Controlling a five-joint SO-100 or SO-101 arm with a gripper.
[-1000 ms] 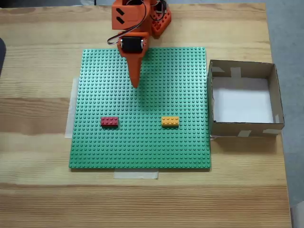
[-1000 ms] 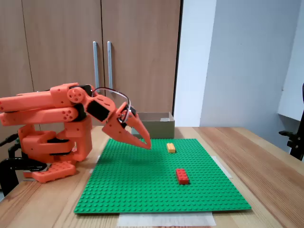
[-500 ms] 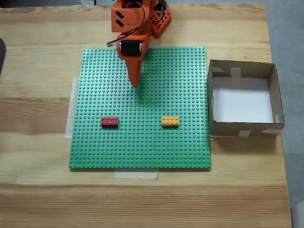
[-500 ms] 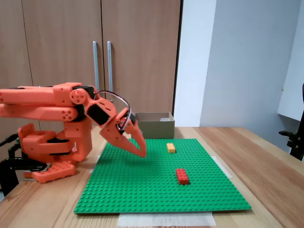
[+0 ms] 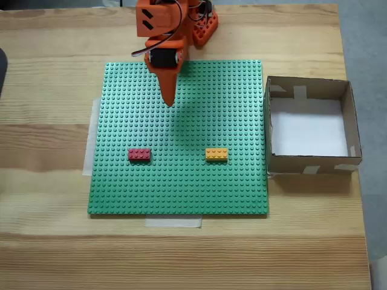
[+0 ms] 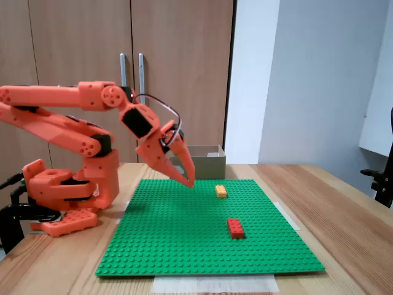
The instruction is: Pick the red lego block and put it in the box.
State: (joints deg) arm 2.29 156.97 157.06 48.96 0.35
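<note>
The orange arm reaches out over the green baseplate (image 5: 181, 136) from its base at the far edge of the wooden worktop (image 5: 48, 90). Its hand (image 5: 169, 101) points down and hangs above the plate, touching nothing; in the side-on fixed view the hand (image 6: 188, 180) has its two fingers pressed together into a narrow tip.

The red lego block (image 5: 139, 154) lies flat on the baseplate, toward the left of the plate in the top-down fixed view, well apart from the hand. In the side-on fixed view the red lego block (image 6: 235, 227) sits nearer the camera than the yellow brick (image 6: 221, 191). From above, the yellow brick (image 5: 216, 154) lies level with the red one, to its right.

The box (image 5: 351, 124) stands on the worktop just beside the plate's right edge, its white bottom bare.
</note>
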